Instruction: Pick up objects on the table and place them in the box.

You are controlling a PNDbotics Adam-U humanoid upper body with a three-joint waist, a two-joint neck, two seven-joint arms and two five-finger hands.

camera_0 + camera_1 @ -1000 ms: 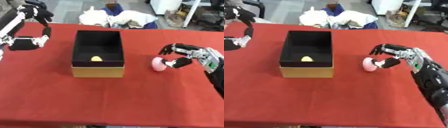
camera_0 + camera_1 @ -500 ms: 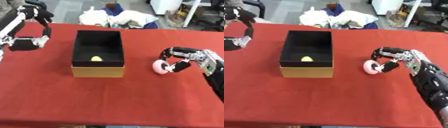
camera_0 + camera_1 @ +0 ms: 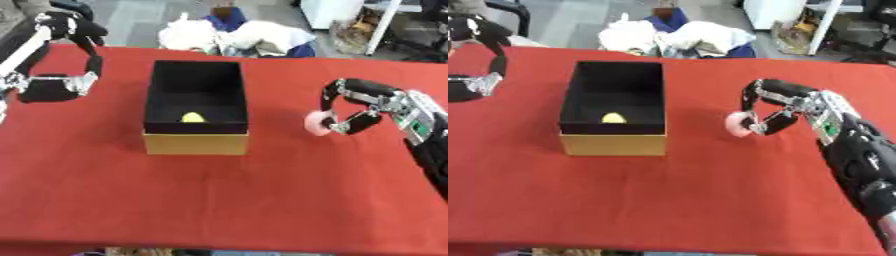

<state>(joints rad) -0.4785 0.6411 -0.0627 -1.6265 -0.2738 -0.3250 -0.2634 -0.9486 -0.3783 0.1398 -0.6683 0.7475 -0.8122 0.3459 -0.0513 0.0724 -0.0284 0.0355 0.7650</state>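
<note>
Pink object [image 3: 317, 123] in right hand [image 3: 354, 107], apart from box [image 3: 196, 142]

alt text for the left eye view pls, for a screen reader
The robot's right hand curls around a pink object on a red table, right of an open black box holding a small yellow object. The left arm is raised at the far left edge.
</note>
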